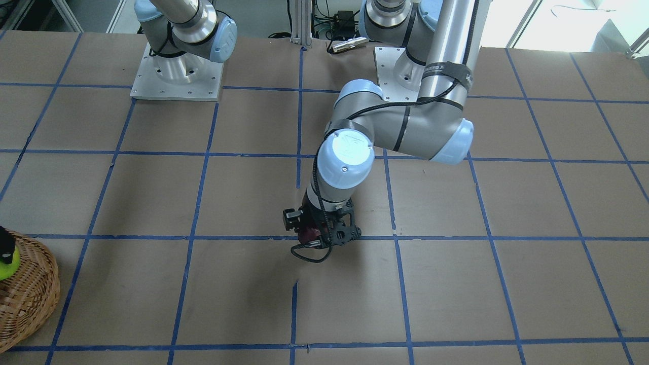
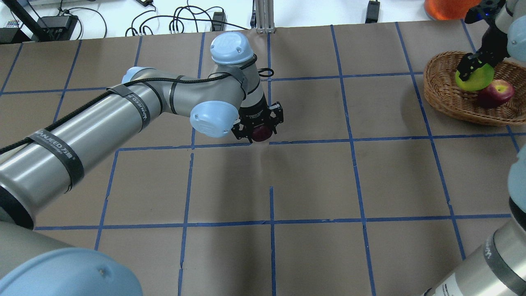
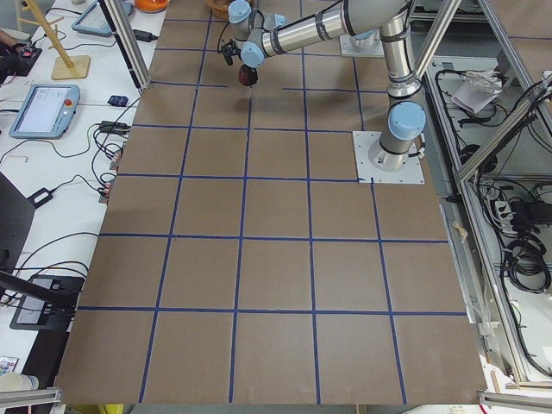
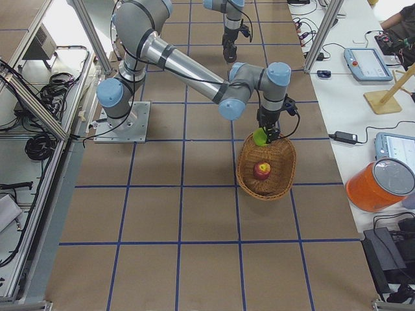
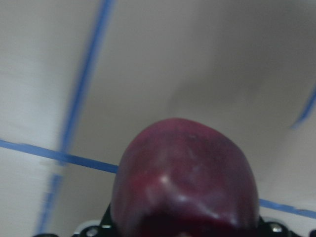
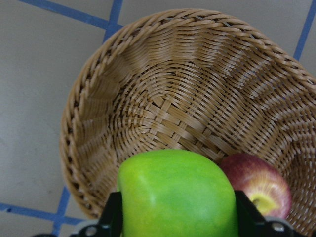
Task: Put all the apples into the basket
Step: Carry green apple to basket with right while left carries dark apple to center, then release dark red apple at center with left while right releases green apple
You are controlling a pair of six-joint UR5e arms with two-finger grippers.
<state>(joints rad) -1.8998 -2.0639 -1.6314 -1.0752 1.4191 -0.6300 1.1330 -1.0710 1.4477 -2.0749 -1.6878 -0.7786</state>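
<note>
My left gripper is shut on the dark purple-maroon apple and holds it above the table's middle; the apple fills the left wrist view and shows in the front view. My right gripper is shut on the lime green apple and holds it over the wicker basket, as the right wrist view shows. The red apple lies inside the basket, next to the green one.
An orange container stands beyond the basket at the table's far edge. The basket sits at the table's far right end. Blue tape lines grid the brown table. Cables and devices lie beyond the far edge.
</note>
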